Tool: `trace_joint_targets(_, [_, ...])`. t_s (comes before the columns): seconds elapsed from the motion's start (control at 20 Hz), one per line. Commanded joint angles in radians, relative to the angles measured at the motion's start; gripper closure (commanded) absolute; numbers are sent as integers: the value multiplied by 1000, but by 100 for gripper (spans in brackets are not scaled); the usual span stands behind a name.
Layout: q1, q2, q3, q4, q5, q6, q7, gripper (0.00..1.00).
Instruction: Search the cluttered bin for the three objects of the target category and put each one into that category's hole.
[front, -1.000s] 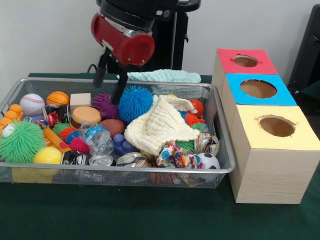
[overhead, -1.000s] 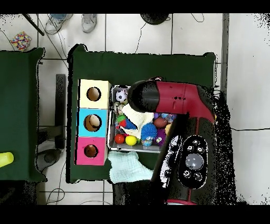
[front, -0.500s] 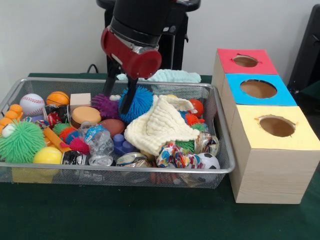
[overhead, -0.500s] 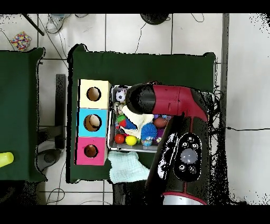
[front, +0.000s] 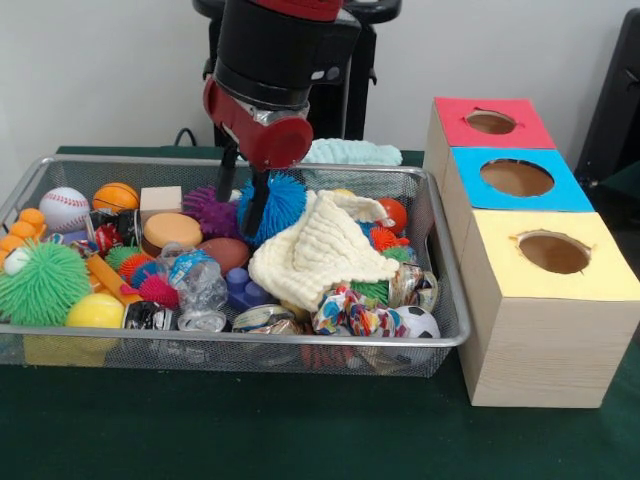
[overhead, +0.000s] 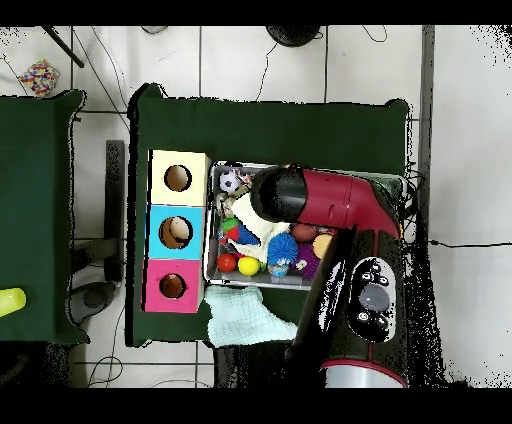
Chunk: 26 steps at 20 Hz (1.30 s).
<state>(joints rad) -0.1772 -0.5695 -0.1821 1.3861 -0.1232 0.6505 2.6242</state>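
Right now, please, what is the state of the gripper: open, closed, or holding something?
Gripper: open, holding nothing; its two fingers stand apart, above the bin.

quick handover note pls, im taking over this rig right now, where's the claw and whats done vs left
Claw: open, empty, above the wire bin, not yet down at any object.
Bin is still packed: cream cloth draped over the middle, purple spiky ball, green spiky ball, baseball, soccer ball and more.
Boxes beside the bin: red hole, blue hole, yellow hole. The overhead view shows something pale in the blue one; I can't tell what.
Done: nothing I can confirm.
Left: grasp, lift, carry to the matching hole, likely three times.
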Motion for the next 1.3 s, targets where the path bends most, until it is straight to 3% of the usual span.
trace_joint_targets(0.05, [-30,23,137,164,88,-90,84,0])
trace_joint_targets(0.15, [-60,11,187,205,135,-85,62,0])
trace_joint_targets(0.6, [-48,-67,192,213,189,8,35,0])
trace_joint_targets(0.8, [-51,-82,209,204,208,-20,38,0])
trace_joint_targets(1.1, [-77,-41,263,258,229,-138,31,0])
trace_joint_targets(1.3, [-12,14,189,218,189,-125,77,0])
